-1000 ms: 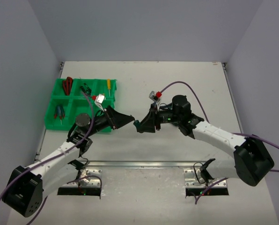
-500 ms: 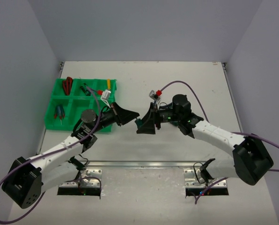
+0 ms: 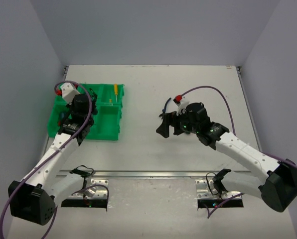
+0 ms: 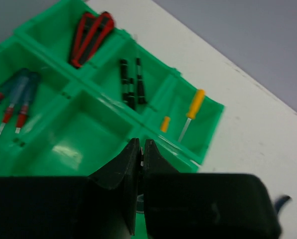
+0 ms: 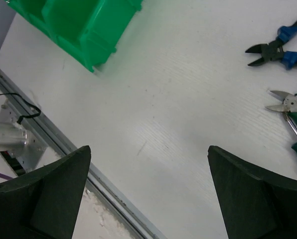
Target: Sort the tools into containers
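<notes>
The containers are one green compartment bin point(image 3: 102, 127) point(image 4: 208, 127) point(image 5: 83, 30) at the table's left. It holds tools: red pliers point(image 4: 91, 32), black screwdrivers point(image 4: 131, 82), yellow screwdrivers point(image 4: 193, 109) point(image 3: 115, 90) and blue-and-red ones point(image 4: 14, 99). My left gripper point(image 4: 141, 144) point(image 3: 81, 112) hangs over the bin's near compartments. Its jaws are shut on a thin tool of which only a pale sliver shows. My right gripper point(image 5: 148, 149) point(image 3: 164, 119) stands wide open over bare table at the middle. Blue cutters point(image 5: 280, 47) and green pliers point(image 5: 290, 107) lie beside it.
A metal rail point(image 3: 148, 174) point(image 5: 49, 132) runs along the table's near edge. Grey walls close in the left, back and right sides. In the top view the right arm hides most of the green pliers.
The grippers met fingertip to fingertip at mid-table. The left one shut and the right one opened. The left arm then swung left over the bin, and the right gripper drew back slightly.
</notes>
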{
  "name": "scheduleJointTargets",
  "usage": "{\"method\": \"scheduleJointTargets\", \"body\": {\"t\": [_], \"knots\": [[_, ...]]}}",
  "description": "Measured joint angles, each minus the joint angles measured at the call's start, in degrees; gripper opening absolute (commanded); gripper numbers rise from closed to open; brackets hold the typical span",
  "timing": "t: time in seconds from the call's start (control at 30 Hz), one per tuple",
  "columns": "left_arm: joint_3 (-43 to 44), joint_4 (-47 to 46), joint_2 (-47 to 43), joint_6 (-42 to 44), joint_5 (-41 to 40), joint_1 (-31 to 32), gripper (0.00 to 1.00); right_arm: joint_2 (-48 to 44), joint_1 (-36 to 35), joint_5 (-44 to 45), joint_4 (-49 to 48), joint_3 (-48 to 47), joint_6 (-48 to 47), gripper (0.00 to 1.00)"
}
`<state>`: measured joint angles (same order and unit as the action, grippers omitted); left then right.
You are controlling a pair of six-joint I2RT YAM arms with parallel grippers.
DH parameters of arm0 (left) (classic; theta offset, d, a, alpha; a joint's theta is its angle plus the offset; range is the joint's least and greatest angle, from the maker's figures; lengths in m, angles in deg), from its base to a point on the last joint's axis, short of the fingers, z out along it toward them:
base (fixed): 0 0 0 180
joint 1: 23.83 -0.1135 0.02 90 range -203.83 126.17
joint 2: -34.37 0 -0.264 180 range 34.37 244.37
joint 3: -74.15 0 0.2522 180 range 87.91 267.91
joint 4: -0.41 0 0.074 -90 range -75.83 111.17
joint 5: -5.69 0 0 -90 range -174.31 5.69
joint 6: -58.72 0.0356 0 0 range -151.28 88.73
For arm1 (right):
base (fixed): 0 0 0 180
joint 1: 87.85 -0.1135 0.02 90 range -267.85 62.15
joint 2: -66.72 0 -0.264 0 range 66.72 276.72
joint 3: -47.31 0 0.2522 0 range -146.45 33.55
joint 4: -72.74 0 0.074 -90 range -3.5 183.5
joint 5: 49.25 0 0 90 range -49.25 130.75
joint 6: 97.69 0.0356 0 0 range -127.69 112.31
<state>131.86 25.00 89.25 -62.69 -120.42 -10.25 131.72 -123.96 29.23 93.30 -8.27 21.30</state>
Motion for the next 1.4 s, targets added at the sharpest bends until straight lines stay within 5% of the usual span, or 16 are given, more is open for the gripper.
{"method": "scheduleJointTargets", "body": {"t": [0.2,0.27,0.37,0.43,0.5,0.7,1.0,1.4], "knots": [[-1.5,-0.8,6.6,1.4,-9.7,-7.9,0.01,-3.1,0.0,2.5,2.7,2.4,-0.5,0.99],[-2.4,-2.6,9.0,1.3,-11.2,-8.5,0.11,-3.3,0.0,2.4,2.8,2.7,-0.5,0.99],[-2.6,-3.0,13.4,0.1,-13.2,-8.7,0.42,-3.9,0.0,2.4,2.9,3.1,-0.7,0.99],[-2.2,-2.3,16.7,-1.2,-13.4,-8.7,0.78,-4.7,0.0,2.9,3.3,3.4,-1.2,0.99],[-2.2,-1.0,18.6,-2.5,-12.7,-8.7,0.98,-5.2,0.0,4.1,4.1,3.4,-2.0,0.99],[-1.3,3.2,15.8,-6.3,-6.6,-8.7,1.0,0.4,0.0,13.6,9.7,0.9,-6.2,0.99],[3.2,4.8,1.1,-7.3,13.9,-8.2,1.0,17.1,2.3,26.7,17.9,-5.9,-12.0,0.97],[3.7,7.0,-7.7,-2.2,30.2,-8.0,1.0,33.3,6.9,29.0,18.0,-12.2,-18.3,0.72]]}}
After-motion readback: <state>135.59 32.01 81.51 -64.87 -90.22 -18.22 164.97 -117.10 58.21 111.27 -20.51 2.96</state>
